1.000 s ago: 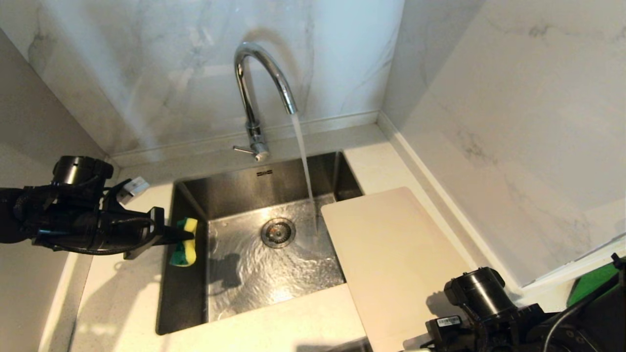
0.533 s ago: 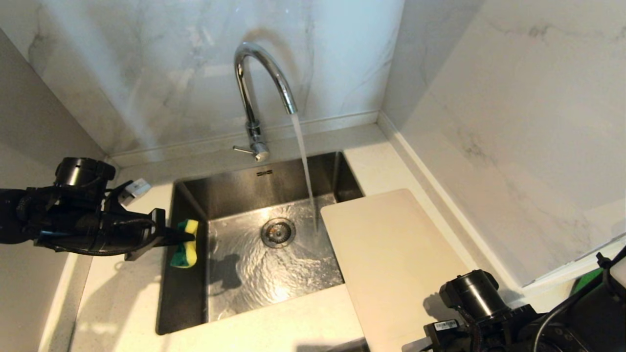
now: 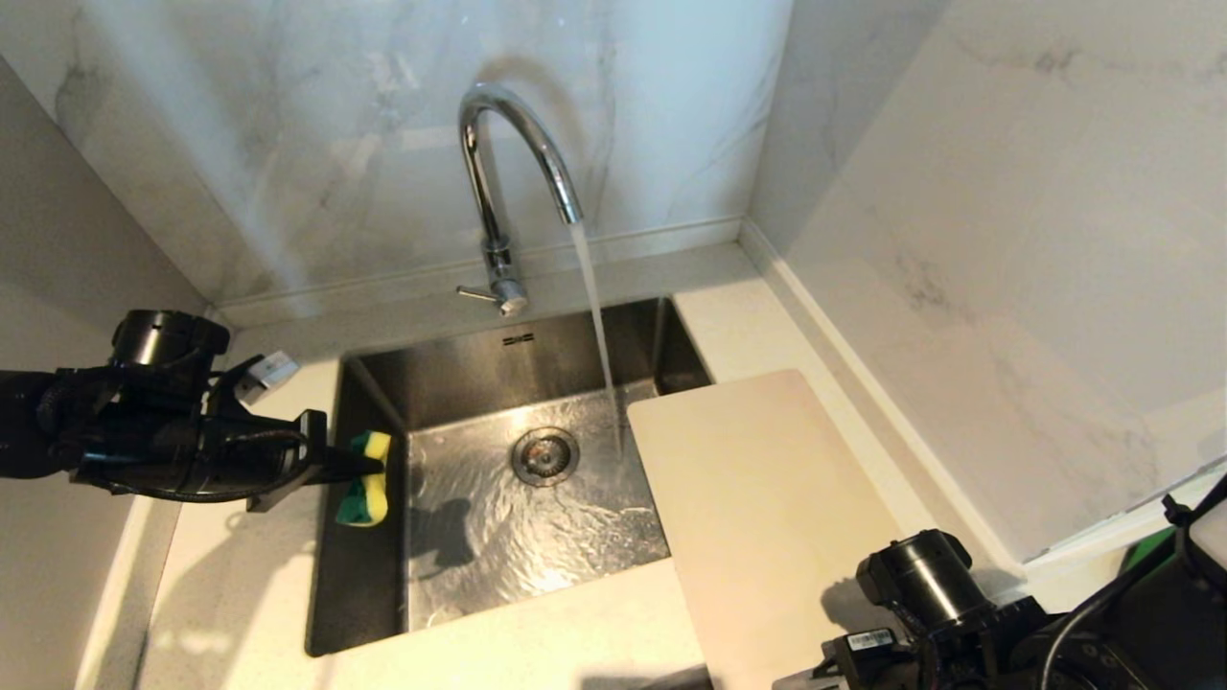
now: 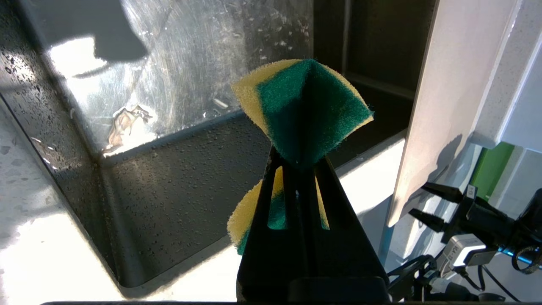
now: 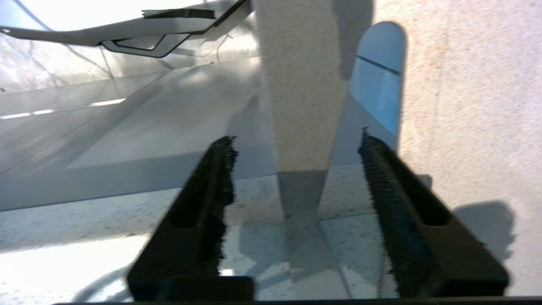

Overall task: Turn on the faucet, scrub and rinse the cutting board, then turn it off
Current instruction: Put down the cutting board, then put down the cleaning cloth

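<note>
Water is run from the faucet (image 3: 508, 182) into the sink (image 3: 364, 613).
The sponge (image 3: 364, 476) is clamped by the left gripper (image 3: 357, 467) at the sink's left rim; the right gripper (image 5: 296, 178) is spread apart around the near edge of the board (image 3: 767, 508), laid on the right.

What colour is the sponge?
The sponge is yellow with a green scrubbing side, clearest in the left wrist view.

The left arm reaches in level from the left edge of the head view, its left claw (image 3: 369, 467) clamped tight, fingers pressed together. The right arm sits in the lower right corner; its right claw (image 5: 296, 146) stands with fingers (image 5: 220, 169) spread apart.
</note>
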`<state>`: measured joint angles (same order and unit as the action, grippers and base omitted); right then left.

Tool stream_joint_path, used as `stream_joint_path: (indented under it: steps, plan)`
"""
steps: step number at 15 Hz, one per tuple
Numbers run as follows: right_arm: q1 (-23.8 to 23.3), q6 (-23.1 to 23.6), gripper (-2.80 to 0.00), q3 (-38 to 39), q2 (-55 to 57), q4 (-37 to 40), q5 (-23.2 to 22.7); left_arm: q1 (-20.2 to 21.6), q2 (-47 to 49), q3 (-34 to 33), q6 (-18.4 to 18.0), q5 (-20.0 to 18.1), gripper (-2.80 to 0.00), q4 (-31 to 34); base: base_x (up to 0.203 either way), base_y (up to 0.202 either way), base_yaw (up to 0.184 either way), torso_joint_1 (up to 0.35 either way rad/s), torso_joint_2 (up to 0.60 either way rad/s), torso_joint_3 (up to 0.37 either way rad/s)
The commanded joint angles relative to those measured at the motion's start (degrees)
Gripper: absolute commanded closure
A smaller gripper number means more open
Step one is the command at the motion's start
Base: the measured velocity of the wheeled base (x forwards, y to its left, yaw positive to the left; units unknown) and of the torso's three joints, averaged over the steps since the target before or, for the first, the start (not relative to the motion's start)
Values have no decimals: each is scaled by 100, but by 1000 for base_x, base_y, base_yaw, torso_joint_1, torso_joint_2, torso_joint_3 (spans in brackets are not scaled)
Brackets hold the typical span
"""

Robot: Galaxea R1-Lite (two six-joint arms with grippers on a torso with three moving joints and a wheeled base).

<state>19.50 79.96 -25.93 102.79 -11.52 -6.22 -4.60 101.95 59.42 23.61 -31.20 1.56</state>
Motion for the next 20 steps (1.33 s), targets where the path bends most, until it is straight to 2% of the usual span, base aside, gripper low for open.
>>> stream_joint_path:
  steps: [1,10,11,12,16,20]
  plan:
    - [4,46,-280,9,-126,-26,-2,11,0,0,12,-18,0,2,0,0,0,0,0,0]
    - [1,-261,-280,-17,-1165,-34,-308,3,-44,-5,14,-18,0,2,0,0,0,0,0,0]
    - [1,-333,-57,-21,-1235,-35,-326,-2,-44,-5,12,-18,0,2,0,0,0,0,0,0]
    - [-3,-399,0,-29,-1303,-38,-449,2,-44,0,12,-11,0,2,0,0,0,0,0,0]
    - [-69,-559,0,-241,-1531,-52,-520,-15,-44,-9,12,-14,0,11,0,0,0,0,0,0]
    - [-277,-924,0,-1042,-1836,-53,-572,-6,-17,-9,-23,-1,0,11,0,0,0,0,0,0]
